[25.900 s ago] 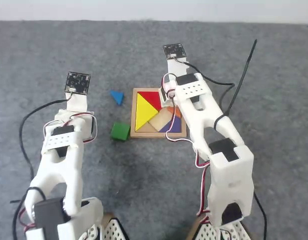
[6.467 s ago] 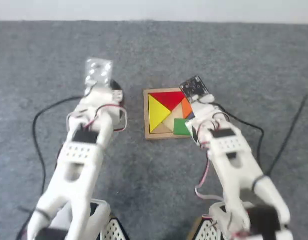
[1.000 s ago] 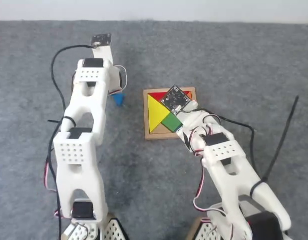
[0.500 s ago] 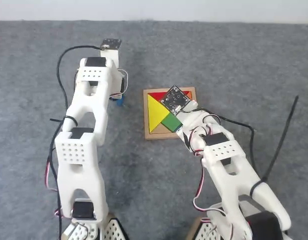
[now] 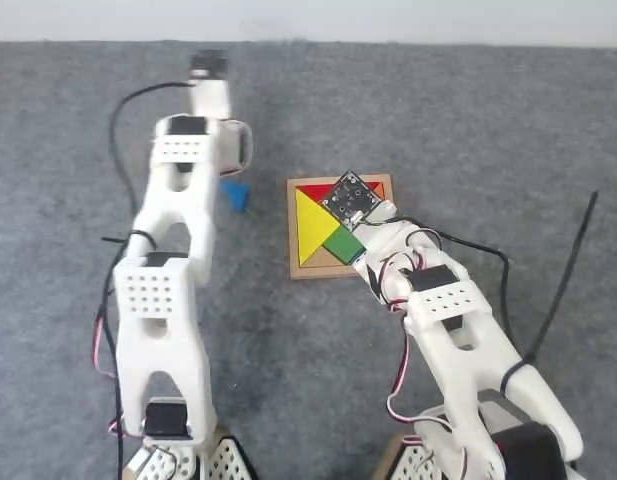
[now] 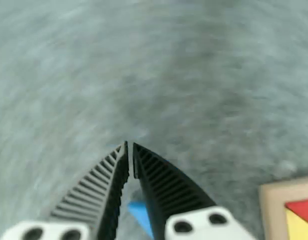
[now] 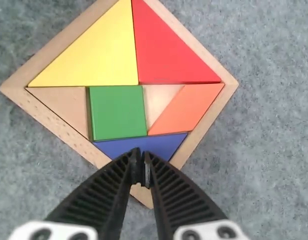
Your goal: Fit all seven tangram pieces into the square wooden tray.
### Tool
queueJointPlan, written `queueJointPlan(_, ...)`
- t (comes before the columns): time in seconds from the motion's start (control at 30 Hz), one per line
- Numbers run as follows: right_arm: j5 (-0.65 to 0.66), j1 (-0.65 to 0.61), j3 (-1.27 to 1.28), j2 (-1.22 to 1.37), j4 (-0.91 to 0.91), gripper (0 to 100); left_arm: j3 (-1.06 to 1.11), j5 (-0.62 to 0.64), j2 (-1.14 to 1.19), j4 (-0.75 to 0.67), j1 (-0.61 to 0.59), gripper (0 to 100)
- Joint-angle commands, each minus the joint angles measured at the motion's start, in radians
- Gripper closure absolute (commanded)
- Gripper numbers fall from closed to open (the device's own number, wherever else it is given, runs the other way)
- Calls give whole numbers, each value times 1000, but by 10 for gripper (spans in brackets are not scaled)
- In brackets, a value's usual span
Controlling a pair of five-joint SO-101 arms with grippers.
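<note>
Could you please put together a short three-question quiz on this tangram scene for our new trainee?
1. True or false: the green square piece lies inside the square wooden tray.
2. Which piece lies on the grey carpet, outside the tray? A: yellow triangle. B: small blue triangle. C: orange parallelogram.
3. In one word: is the right tool open or shut?
Key: 1 true; 2 B; 3 shut.
</note>
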Motion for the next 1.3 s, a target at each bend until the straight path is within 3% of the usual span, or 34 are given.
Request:
queueJointPlan(0.0, 8, 13, -11, -35, -21, 991, -153, -74, 55, -2, 14, 988)
queueJointPlan(0.1, 8, 13, -11, -36, -21, 991, -255, -92, 127, 115, 9, 987)
queueJointPlan(0.43, 11, 13, -11, -36, -21, 991, -705, -126, 296, 690, 17, 987)
queueJointPlan(0.67, 11, 15, -11, -36, -21, 991, -576, -124, 304, 689, 18, 987)
queueJointPlan(0.97, 11, 15, -11, -36, -21, 991, -145, -127, 11, 678, 49, 987)
queueJointPlan(1.27, 12, 16, -11, -36, -21, 991, 236, -130, -166, 512, 49, 988)
